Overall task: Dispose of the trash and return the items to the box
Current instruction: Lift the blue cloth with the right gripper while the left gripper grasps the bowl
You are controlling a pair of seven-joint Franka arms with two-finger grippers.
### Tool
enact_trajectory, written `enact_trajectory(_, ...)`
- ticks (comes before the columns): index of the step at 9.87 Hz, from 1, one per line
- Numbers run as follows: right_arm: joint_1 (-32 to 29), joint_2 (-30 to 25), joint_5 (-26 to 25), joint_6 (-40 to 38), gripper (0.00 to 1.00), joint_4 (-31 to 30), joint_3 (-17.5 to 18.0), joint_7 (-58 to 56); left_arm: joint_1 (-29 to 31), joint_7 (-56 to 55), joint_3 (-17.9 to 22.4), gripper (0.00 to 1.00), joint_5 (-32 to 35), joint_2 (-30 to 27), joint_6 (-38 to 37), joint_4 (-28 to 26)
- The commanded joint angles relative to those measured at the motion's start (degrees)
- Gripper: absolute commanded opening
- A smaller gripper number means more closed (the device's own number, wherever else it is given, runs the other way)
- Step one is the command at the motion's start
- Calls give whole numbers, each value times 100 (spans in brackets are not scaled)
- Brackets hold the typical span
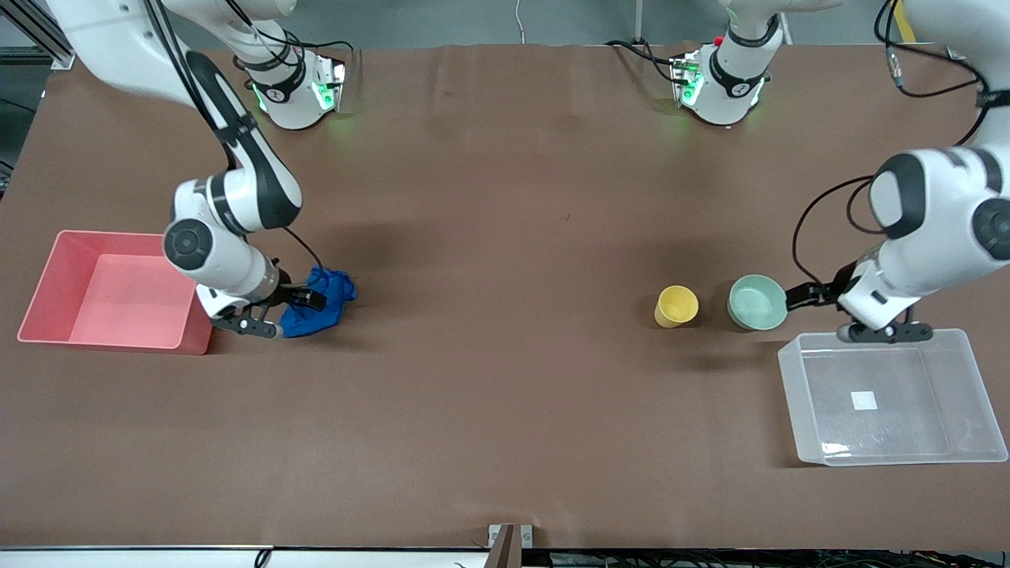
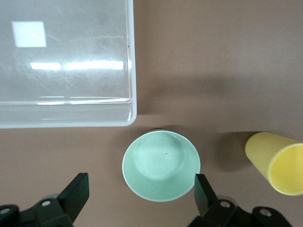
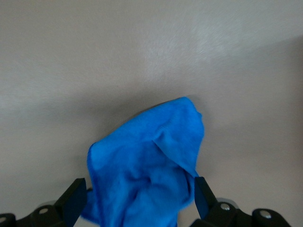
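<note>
Brown table (image 1: pixel 505 379), front view: spread under both arms, bases along the top edge.
Right arm, front view: elbow bent, forearm sloped down low beside the pink bin (image 1: pixel 47 300).
Right hand (image 1: pixel 304 312), front view: at the blue cloth wad (image 1: pixel 323 304), fingers set either side of it.
Blue cloth wad, front view: on the table just beside the pink bin, toward the right arm's end.
Left arm, front view: folded down low, wrist over the rim of the clear box (image 1: pixel 978 394) nearest the bases.
Left hand (image 1: pixel 797 298), front view: above the mint-green bowl (image 1: pixel 756 301), clear of its rim.
Yellow cup (image 1: pixel 676 306), front view: just beside the bowl, on the side away from the box.
Clear box, front view: nearer the front camera than the bowl, white sticker (image 1: pixel 864 401) on its base.
Left hand (image 2: pixel 142 194), left wrist view: released, spread wide, one finger above the bowl's rim, the other apart from it.
Mint-green bowl (image 2: pixel 161 165), left wrist view: upright, below the fingers (image 2: pixel 78 189), near the box's corner (image 2: pixel 128 113).
Yellow cup (image 2: pixel 277 163), left wrist view: apart from the bowl.
Right hand (image 3: pixel 137 196), right wrist view: released, fingers (image 3: pixel 75 194) wide, the wad bunched between them.
Blue cloth wad (image 3: pixel 147 170), right wrist view: wrinkled, lying on the table.
</note>
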Motion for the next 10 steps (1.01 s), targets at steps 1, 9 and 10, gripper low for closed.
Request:
enact_trajectory(1,-9,198,-149,480,100,-217,21,172,16,120,6,97,-12,260,404,-445)
enact_trajectory(9,-35,199,-149,-224,3,88,48,506,16,278,15,91,-3,734,1584,-1073)
enact_trajectory(10,-35,156,-140,-986,2,525,65,550,51,279,15,90,-3,761,1601,-1063)
